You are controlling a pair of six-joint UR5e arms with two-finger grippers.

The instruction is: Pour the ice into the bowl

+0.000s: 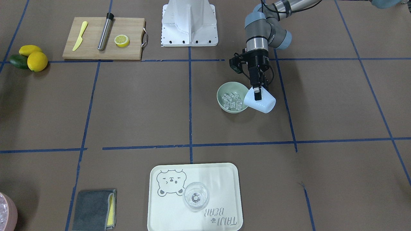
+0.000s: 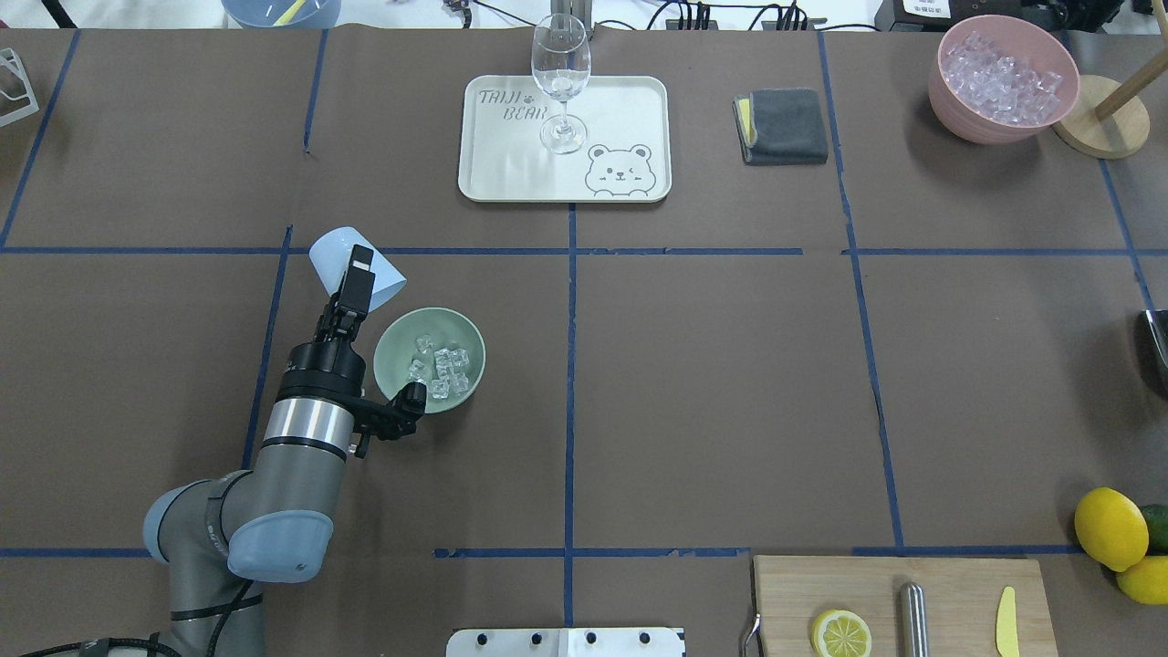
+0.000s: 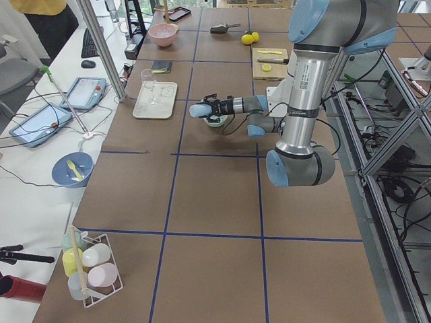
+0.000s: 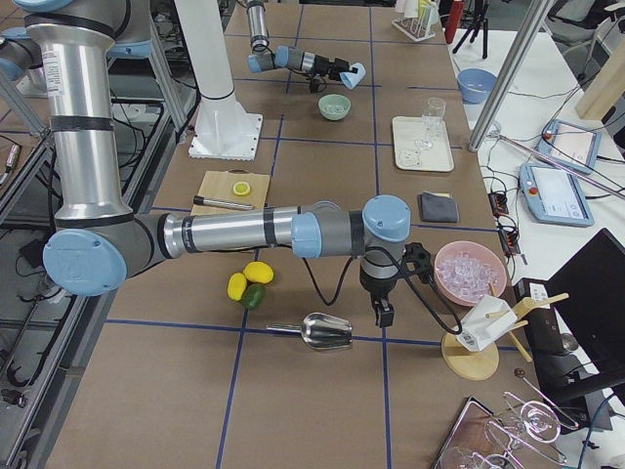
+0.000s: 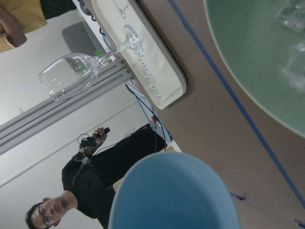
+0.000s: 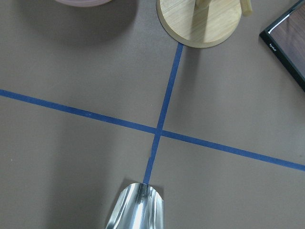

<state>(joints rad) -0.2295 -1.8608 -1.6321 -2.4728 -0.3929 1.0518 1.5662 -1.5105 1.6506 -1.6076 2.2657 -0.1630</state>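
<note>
Mint-green bowl (image 2: 389, 347) on the table's (image 2: 730, 383) left half, well in from every edge. Ice (image 2: 443, 370) cubes lie heaped inside it. Left gripper (image 2: 358, 274) grips a light blue cup (image 2: 327, 251) around its body, tipped on its side, mouth just beside the bowl's far rim. Right gripper (image 4: 381, 313) hangs near the table's right end, close to a metal scoop (image 4: 327, 332); finger spacing cannot be told.
</note>
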